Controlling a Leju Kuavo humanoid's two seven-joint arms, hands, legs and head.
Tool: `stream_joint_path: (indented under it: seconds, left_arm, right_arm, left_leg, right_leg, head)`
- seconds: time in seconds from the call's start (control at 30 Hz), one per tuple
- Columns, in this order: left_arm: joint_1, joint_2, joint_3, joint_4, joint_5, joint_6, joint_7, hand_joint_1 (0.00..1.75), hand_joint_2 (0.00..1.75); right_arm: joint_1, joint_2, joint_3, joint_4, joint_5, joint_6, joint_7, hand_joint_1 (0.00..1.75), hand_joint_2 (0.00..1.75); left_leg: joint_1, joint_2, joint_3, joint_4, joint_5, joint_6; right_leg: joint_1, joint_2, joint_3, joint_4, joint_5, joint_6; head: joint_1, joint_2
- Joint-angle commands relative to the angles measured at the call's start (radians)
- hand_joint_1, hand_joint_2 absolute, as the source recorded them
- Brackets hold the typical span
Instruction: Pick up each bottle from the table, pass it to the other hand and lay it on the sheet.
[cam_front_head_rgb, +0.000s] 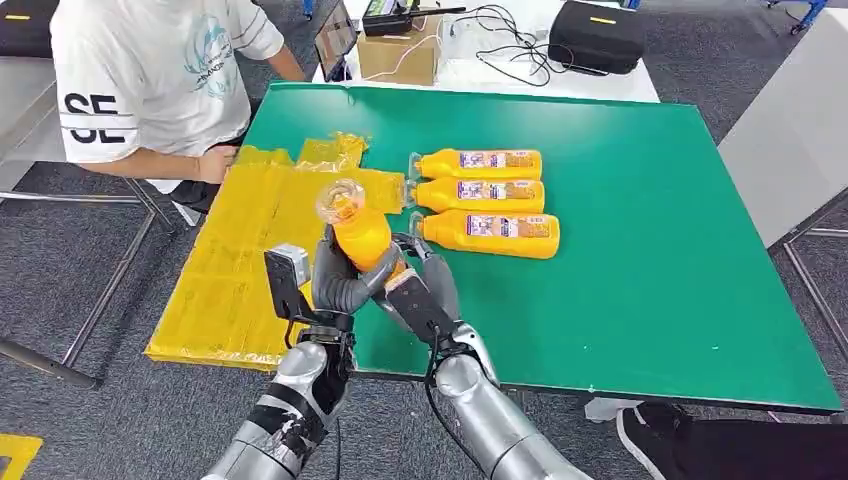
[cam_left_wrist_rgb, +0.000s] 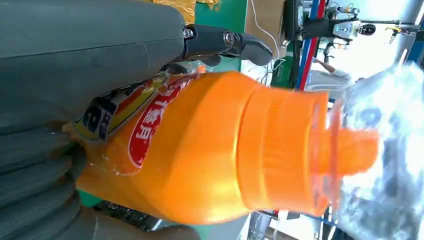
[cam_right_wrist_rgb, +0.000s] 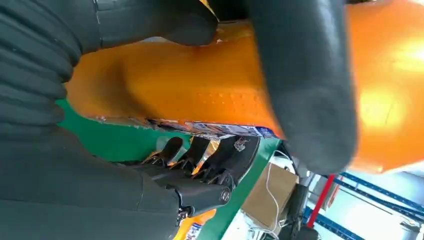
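An orange bottle (cam_front_head_rgb: 362, 238) with a clear cap stands tilted above the table's near edge, between both hands. My left hand (cam_front_head_rgb: 338, 278) wraps its upper body from the sheet side, and the left wrist view has the bottle (cam_left_wrist_rgb: 210, 150) against the palm. My right hand (cam_front_head_rgb: 422, 290) grips the same bottle from the other side, its thumb (cam_right_wrist_rgb: 305, 90) lying across the orange body (cam_right_wrist_rgb: 175, 85). Three more orange bottles (cam_front_head_rgb: 480, 163) (cam_front_head_rgb: 480, 195) (cam_front_head_rgb: 492, 232) lie side by side on the green table (cam_front_head_rgb: 640, 250). The yellow sheet (cam_front_head_rgb: 235, 270) covers the table's left part.
A person in a white shirt sits at the far left corner, one hand (cam_front_head_rgb: 215, 163) on the sheet's edge. Beyond the table's far edge are a cardboard box (cam_front_head_rgb: 400, 55), cables and a black bag (cam_front_head_rgb: 597, 35). A grey table (cam_front_head_rgb: 790, 130) stands to the right.
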Motion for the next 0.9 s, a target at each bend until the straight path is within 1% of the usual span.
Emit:
stream_joint_path:
  seconds: [0.03, 0.07, 0.17, 0.2, 0.23, 0.27, 0.3, 0.33, 0.4, 0.43, 0.5, 0.53, 0.57, 0.6, 0.63, 0.7, 0.73, 0.77, 0.8, 0.83, 0.87, 0.9]
  left_arm:
    - [-0.035, 0.029, -0.07, 0.024, -0.014, -0.033, -0.004, 1.75, 1.75]
    - [-0.039, 0.025, -0.056, 0.036, 0.027, -0.072, 0.016, 1.75, 1.75]
    - [-0.047, 0.035, -0.058, 0.057, 0.033, -0.093, 0.022, 1.75, 1.75]
    - [-0.05, 0.035, -0.057, 0.065, 0.038, -0.102, 0.023, 1.75, 1.75]
    - [-0.051, 0.036, -0.056, 0.069, 0.04, -0.107, 0.023, 1.75, 1.75]
    - [-0.053, 0.036, -0.053, 0.074, 0.041, -0.109, 0.023, 1.75, 1.75]
    - [-0.053, 0.038, -0.052, 0.075, 0.041, -0.109, 0.024, 1.75, 1.75]
    - [-0.054, 0.038, -0.048, 0.074, 0.038, -0.101, 0.016, 1.75, 1.75]
    - [-0.063, 0.045, -0.041, 0.077, 0.019, -0.068, 0.008, 1.75, 1.75]
    - [-0.066, 0.048, -0.036, 0.078, 0.018, -0.064, 0.007, 1.75, 1.75]
    - [-0.077, 0.065, -0.018, 0.069, -0.01, -0.015, -0.015, 1.75, 1.75]
    - [-0.081, 0.071, -0.011, 0.064, -0.012, -0.009, -0.017, 1.75, 1.75]
    - [-0.084, 0.08, 0.002, 0.061, -0.03, 0.022, -0.019, 1.75, 1.75]
    - [-0.091, 0.095, 0.016, 0.057, -0.04, 0.036, -0.023, 1.75, 1.75]
    - [-0.1, 0.11, 0.031, 0.06, -0.084, 0.087, -0.033, 1.75, 1.75]
    - [-0.11, 0.132, 0.055, 0.06, -0.109, 0.109, -0.045, 1.75, 1.75]
    - [-0.115, 0.143, 0.064, 0.057, -0.12, 0.118, -0.049, 1.75, 1.75]
    - [-0.124, 0.162, 0.075, 0.059, -0.2, 0.207, -0.066, 1.75, 1.75]
    - [-0.128, 0.171, 0.092, 0.055, -0.202, 0.195, -0.063, 1.75, 1.75]
    - [-0.135, 0.185, 0.096, 0.056, -0.253, 0.222, -0.068, 1.75, 1.75]
    - [-0.143, 0.203, 0.101, 0.055, -0.273, 0.231, -0.071, 1.75, 1.75]
    - [-0.145, 0.207, 0.109, 0.057, -0.283, 0.23, -0.068, 1.75, 1.75]
  right_arm:
    - [-0.031, -0.013, 0.029, 0.101, -0.016, 0.014, -0.014, 1.75, 1.75]
    - [-0.031, -0.014, 0.021, 0.092, -0.024, 0.013, -0.018, 1.75, 1.75]
    - [-0.034, -0.018, 0.017, 0.074, -0.029, 0.012, -0.02, 1.75, 1.75]
    - [-0.036, -0.019, 0.017, 0.069, -0.03, 0.013, -0.018, 1.64, 1.75]
    - [-0.036, -0.019, 0.016, 0.065, -0.03, 0.01, -0.017, 0.16, 1.75]
    - [-0.033, -0.017, 0.006, 0.052, -0.038, -0.003, -0.023, 0.0, 1.75]
    - [-0.034, -0.017, 0.003, 0.047, -0.042, -0.002, -0.023, 0.0, 1.75]
    - [-0.031, -0.017, -0.005, 0.036, -0.051, -0.008, -0.025, 0.0, 1.75]
    - [-0.025, -0.024, -0.012, 0.011, -0.059, -0.015, -0.025, 0.0, 1.75]
    - [-0.024, -0.028, -0.014, 0.004, -0.063, -0.013, -0.025, 0.0, 1.75]
    - [-0.015, -0.039, -0.028, -0.025, -0.076, -0.021, -0.029, 0.0, 1.75]
    - [-0.014, -0.045, -0.031, -0.031, -0.079, -0.018, -0.029, 0.0, 1.75]
    - [-0.005, -0.047, -0.045, -0.052, -0.087, -0.028, -0.031, 0.0, 1.75]
    - [-0.001, -0.054, -0.055, -0.066, -0.095, -0.026, -0.034, 0.0, 1.75]
    - [0.007, -0.061, -0.066, -0.091, -0.104, -0.022, -0.036, 0.0, 1.75]
    - [0.016, -0.066, -0.081, -0.122, -0.115, -0.019, -0.038, 0.0, 1.75]
    - [0.016, -0.069, -0.084, -0.129, -0.118, -0.016, -0.038, 0.0, 1.75]
    - [0.024, -0.069, -0.101, -0.153, -0.131, -0.015, -0.041, 0.0, 1.75]
    - [0.026, -0.072, -0.104, -0.165, -0.133, -0.008, -0.041, 0.0, 1.75]
    - [0.029, -0.071, -0.117, -0.178, -0.144, -0.003, -0.042, 0.0, 1.75]
    - [0.027, -0.073, -0.123, -0.186, -0.149, -0.001, -0.043, 0.0, 1.75]
    - [0.029, -0.074, -0.125, -0.194, -0.152, 0.004, -0.043, 0.0, 1.75]
  left_leg:
    - [0.002, 0.0, 0.006, 0.0, -0.003, -0.002]
    - [0.002, 0.0, 0.005, 0.0, -0.002, -0.002]
    - [0.002, 0.0, 0.004, 0.0, -0.002, -0.002]
    - [0.001, 0.0, 0.004, 0.0, -0.002, -0.002]
    - [0.002, 0.0, 0.006, 0.001, -0.003, -0.002]
    - [0.002, 0.0, 0.004, 0.0, -0.002, -0.002]
    - [0.001, 0.0, 0.003, 0.0, -0.001, -0.001]
    - [0.002, 0.0, 0.005, 0.001, -0.003, -0.002]
    - [0.001, -0.001, 0.003, 0.0, -0.001, -0.001]
    - [0.002, 0.0, 0.005, 0.001, -0.003, -0.002]
    - [0.001, 0.0, 0.002, 0.0, -0.001, -0.001]
    - [0.002, 0.001, 0.005, 0.001, -0.003, -0.002]
    - [0.001, 0.0, 0.004, 0.0, -0.001, -0.002]
    - [0.001, 0.0, 0.003, 0.0, -0.001, -0.001]
    - [0.002, 0.0, 0.005, 0.0, -0.002, -0.002]
    - [0.001, 0.001, 0.003, 0.0, -0.001, -0.002]
    - [0.002, 0.002, 0.006, 0.0, -0.003, -0.002]
    - [0.002, 0.002, 0.004, 0.0, -0.002, -0.002]
    - [0.001, 0.002, 0.003, 0.0, -0.002, -0.002]
    - [0.003, 0.002, 0.005, 0.001, -0.003, -0.003]
    - [0.002, 0.001, 0.003, 0.0, -0.001, -0.002]
    - [0.002, 0.001, 0.003, 0.0, -0.001, -0.002]
  right_leg:
    - [0.002, -0.001, 0.007, -0.001, -0.003, -0.003]
    - [0.002, -0.001, 0.005, 0.0, -0.002, -0.002]
    - [0.002, -0.001, 0.005, 0.0, -0.002, -0.002]
    - [0.001, -0.001, 0.004, 0.0, -0.002, -0.002]
    - [0.002, -0.001, 0.007, 0.0, -0.003, -0.003]
    - [0.002, -0.001, 0.005, 0.0, -0.002, -0.002]
    - [0.001, -0.001, 0.004, 0.0, -0.002, -0.002]
    - [0.002, 0.0, 0.006, 0.0, -0.003, -0.002]
    - [0.001, -0.001, 0.003, 0.0, -0.001, -0.001]
    - [0.002, 0.0, 0.006, 0.0, -0.003, -0.002]
    - [0.001, 0.0, 0.002, 0.0, -0.001, -0.001]
    - [0.002, 0.0, 0.005, 0.0, -0.002, -0.002]
    - [0.001, -0.001, 0.004, 0.0, -0.002, -0.002]
    - [0.001, -0.001, 0.003, 0.0, -0.001, -0.002]
    - [0.003, -0.001, 0.006, 0.0, -0.002, -0.003]
    - [0.001, 0.0, 0.003, 0.0, -0.001, -0.002]
    - [0.002, 0.001, 0.006, 0.0, -0.002, -0.003]
    - [0.002, 0.001, 0.004, 0.0, -0.001, -0.002]
    - [0.001, 0.001, 0.003, 0.0, -0.001, -0.002]
    - [0.003, 0.0, 0.005, 0.0, -0.002, -0.003]
    - [0.002, 0.0, 0.003, 0.0, -0.001, -0.002]
    - [0.002, 0.0, 0.002, 0.0, -0.001, -0.002]
  head:
    - [0.0, 0.0]
    - [0.0, 0.0]
    - [0.0, 0.0]
    - [0.0, 0.0]
    - [0.0, 0.0]
    - [0.0, 0.0]
    - [0.0, 0.0]
    - [0.0, 0.0]
    - [0.0, 0.0]
    - [0.0, 0.0]
    - [0.0, 0.0]
    - [0.0, 0.0]
    - [0.0, 0.0]
    - [0.0, 0.0]
    - [0.0, 0.0]
    - [0.0, 0.0]
    - [0.0, 0.0]
    - [0.0, 0.0]
    - [0.0, 0.0]
    - [0.0, 0.0]
    - [0.0, 0.0]
    - [0.0, 0.0]
